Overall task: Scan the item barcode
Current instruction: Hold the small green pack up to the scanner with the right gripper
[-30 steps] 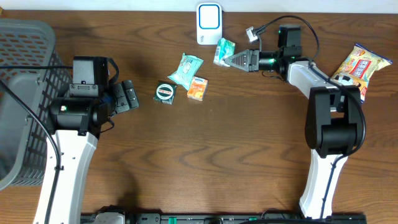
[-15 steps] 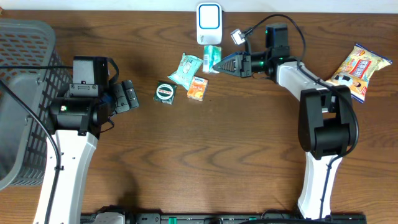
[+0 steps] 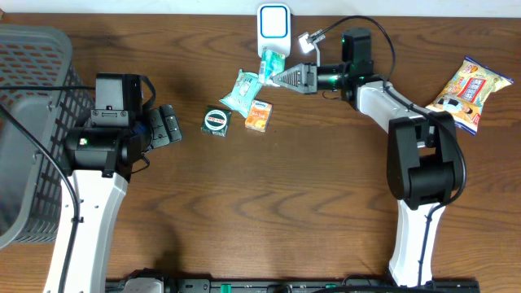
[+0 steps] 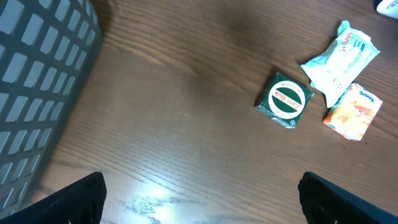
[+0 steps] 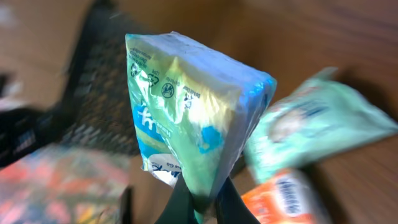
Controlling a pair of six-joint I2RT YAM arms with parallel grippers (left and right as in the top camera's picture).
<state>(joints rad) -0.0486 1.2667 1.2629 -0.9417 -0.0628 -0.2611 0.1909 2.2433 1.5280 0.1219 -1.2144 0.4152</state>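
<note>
Right arm has swung further toward the scanner (image 3: 273,28) since the earlier overhead frames. The tissue packet (image 3: 273,63) it carries was off to the scanner's lower right; now it sits directly below the scanner, just beside its base. Left arm unchanged.

Overhead:
- Right gripper (image 3: 279,75) clenched on the tissue packet, pinching one end.
- Wipes pack (image 3: 242,91) lies flat on the table (image 3: 269,203), below and slightly left of the scanner.
- Orange packet (image 3: 258,115) lies further below the scanner, touching the wipes pack.
- Green box (image 3: 216,121) lies below-left of the scanner, just beside the orange packet.
- Snack bag (image 3: 472,88) lies well apart from the scanner, far to its right.
- Basket (image 3: 32,122) stands far to the scanner's left.
- Left gripper (image 3: 167,126) lies between basket and green box, fingers spread, holding nothing.

Left wrist:
- Left gripper (image 4: 202,202) released; only the two dark fingertips (image 4: 81,196) show, at the bottom corners, with bare wood between them.
- Basket wall (image 4: 43,81) fills the left side.
- Green box (image 4: 284,101), wipes pack (image 4: 339,59) and orange packet (image 4: 352,112) are clustered at the right.

Right wrist:
- Tissue packet (image 5: 193,118) fills mid-frame, upright with a slight tilt, printed face toward the camera. No barcode can be made out on this face.
- Right gripper (image 5: 199,205) shut on its lower edge.
- Wipes pack (image 5: 317,130) and orange packet (image 5: 286,196) lie blurred behind it.
- The left side of the background is too blurred to identify.
</note>
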